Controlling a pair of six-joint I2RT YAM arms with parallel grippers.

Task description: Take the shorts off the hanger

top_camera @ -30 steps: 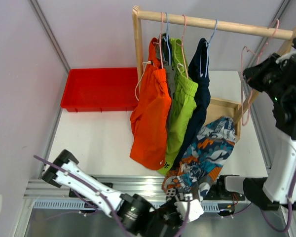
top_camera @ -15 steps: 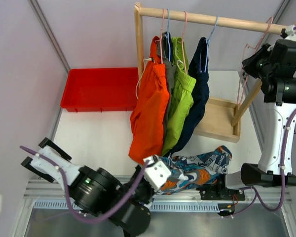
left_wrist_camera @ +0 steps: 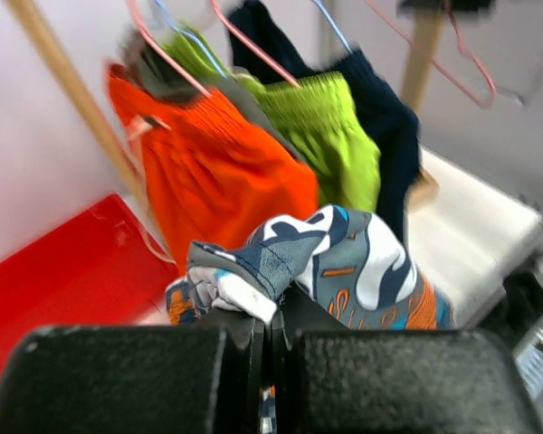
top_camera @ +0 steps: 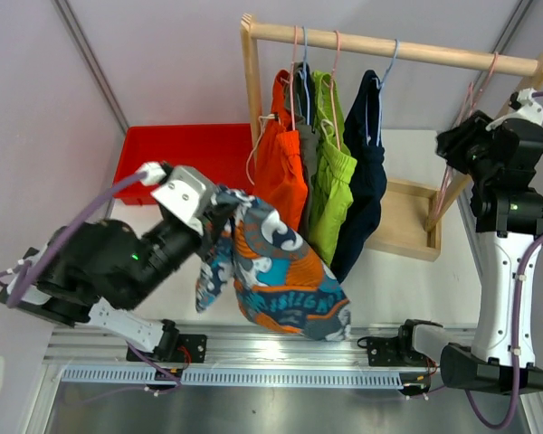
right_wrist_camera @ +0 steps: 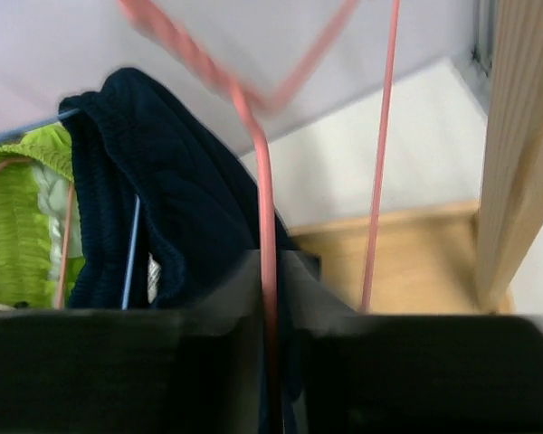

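Observation:
My left gripper (top_camera: 215,206) (left_wrist_camera: 273,312) is shut on a bunched edge of the blue, orange and white print shorts (top_camera: 285,280) (left_wrist_camera: 362,262). They hang from it in the air, in front of the rack's left part and clear of any hanger. On the wooden rail (top_camera: 407,45) hang orange shorts (top_camera: 285,172), grey shorts (top_camera: 305,101), lime green shorts (top_camera: 330,181) and navy shorts (top_camera: 366,172). My right gripper (top_camera: 457,143) (right_wrist_camera: 270,262) is high at the rail's right end. Its fingers sit loosely on either side of the wire of an empty pink hanger (top_camera: 471,93) (right_wrist_camera: 264,181).
A red tray (top_camera: 176,149) lies at the back left of the white table. The rack's wooden base (top_camera: 403,217) sits right of the hanging shorts, with its right post (right_wrist_camera: 516,154) beside my right gripper. The metal rail of the arm bases (top_camera: 281,348) runs along the near edge.
My left arm has swung from the near edge up and to the left, lifting the print shorts off the table edge. My right gripper has shifted a little by the pink hanger.

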